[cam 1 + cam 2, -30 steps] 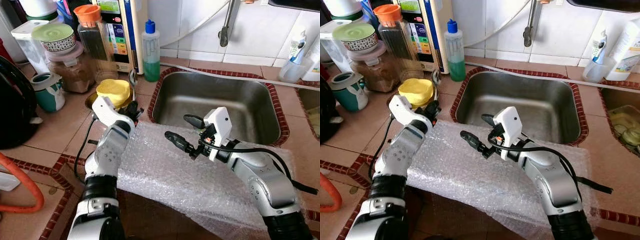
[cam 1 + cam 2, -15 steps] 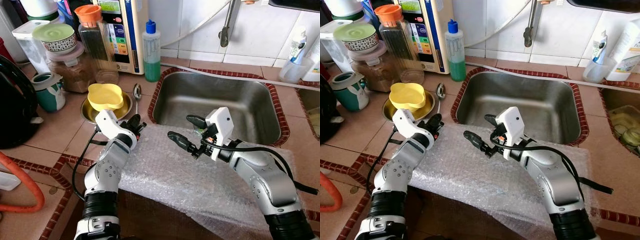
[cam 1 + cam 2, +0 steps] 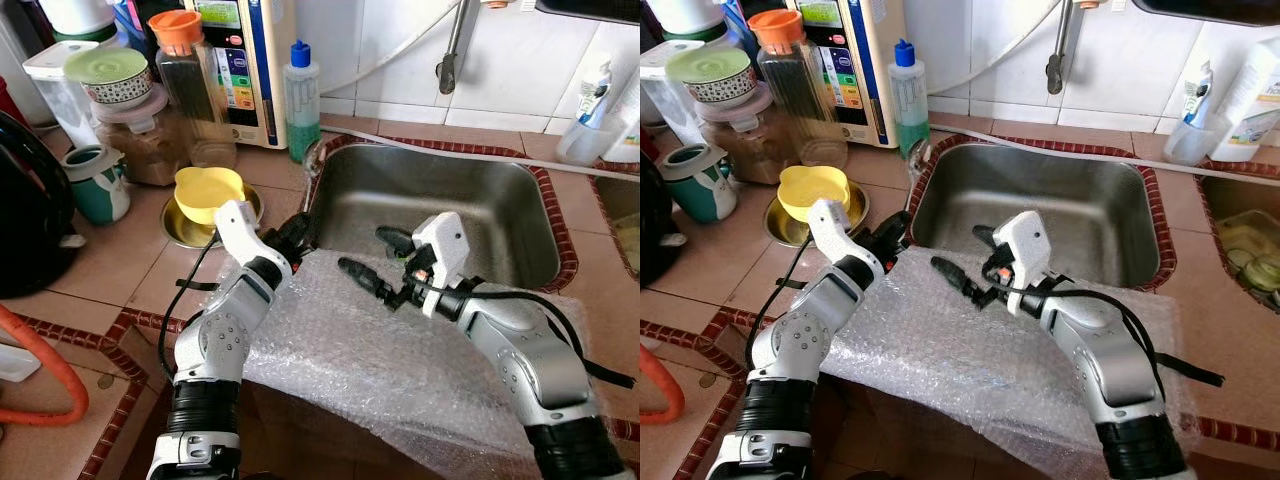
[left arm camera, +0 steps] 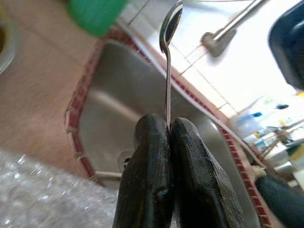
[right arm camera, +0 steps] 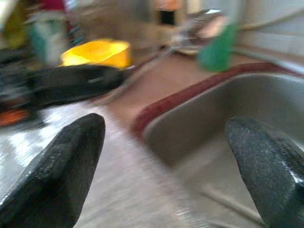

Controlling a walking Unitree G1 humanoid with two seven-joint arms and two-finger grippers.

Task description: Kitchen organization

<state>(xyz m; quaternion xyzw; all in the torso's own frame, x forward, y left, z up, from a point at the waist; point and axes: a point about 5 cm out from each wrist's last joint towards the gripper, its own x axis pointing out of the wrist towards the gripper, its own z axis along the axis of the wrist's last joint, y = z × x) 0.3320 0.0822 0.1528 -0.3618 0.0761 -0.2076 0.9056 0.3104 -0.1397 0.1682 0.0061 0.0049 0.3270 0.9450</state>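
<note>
My left gripper [image 3: 298, 232] is shut on the handle of a metal spoon [image 4: 167, 71]. It holds the spoon upright, bowl end up, over the left rim of the steel sink [image 3: 520, 215]. My right gripper [image 3: 365, 250] hangs open over the sink's near edge, above the bubble wrap [image 3: 380, 350], with nothing between its fingers. It points left toward the left gripper. A yellow bowl [image 3: 208, 190] sits in a shallow metal dish [image 3: 178, 228] on the counter, just left of the left arm.
Against the back wall stand a green soap bottle [image 3: 302, 100], jars [image 3: 150, 140] and a teal mug [image 3: 95, 185]. A black appliance [image 3: 30, 210] and an orange hose [image 3: 50, 365] are at the left. The faucet [image 3: 455, 45] hangs over the sink.
My left gripper has swung right with the spoon, from beside the metal dish to the sink's left rim. The right gripper has barely moved.
</note>
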